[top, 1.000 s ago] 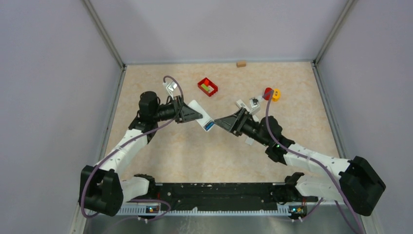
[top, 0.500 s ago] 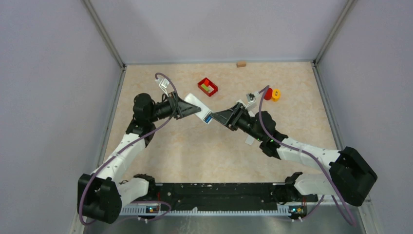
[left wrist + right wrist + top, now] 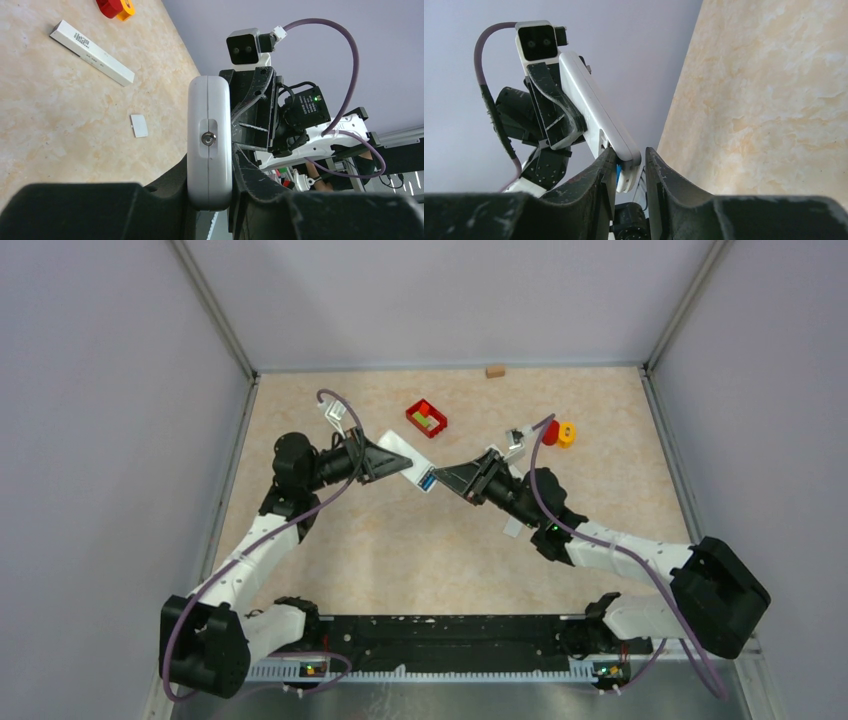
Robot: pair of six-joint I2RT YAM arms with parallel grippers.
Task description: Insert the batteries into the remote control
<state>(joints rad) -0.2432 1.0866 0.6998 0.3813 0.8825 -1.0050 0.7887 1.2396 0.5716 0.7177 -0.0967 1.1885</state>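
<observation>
My left gripper (image 3: 385, 458) is shut on a white remote (image 3: 402, 456) and holds it above the table. The remote shows end-on between the jaws in the left wrist view (image 3: 209, 145). A blue battery (image 3: 428, 481) sits in the remote's open end. My right gripper (image 3: 447, 478) is open, with one finger on each side of that end. In the right wrist view, the right gripper (image 3: 630, 152) has the blue battery (image 3: 617, 173) against its left finger (image 3: 605, 167) and a small gap at the right finger. The other batteries cannot be made out.
A long white box (image 3: 91, 44) and a small white cover (image 3: 139, 125) lie on the table. A red tray (image 3: 426, 418) stands at the back centre, a red-and-yellow object (image 3: 556, 432) at the back right, and a wooden block (image 3: 494, 370) by the back wall.
The left gripper has carried the remote up. The right gripper has moved left and closed in around the remote's battery end. Little has moved in the last half second.
</observation>
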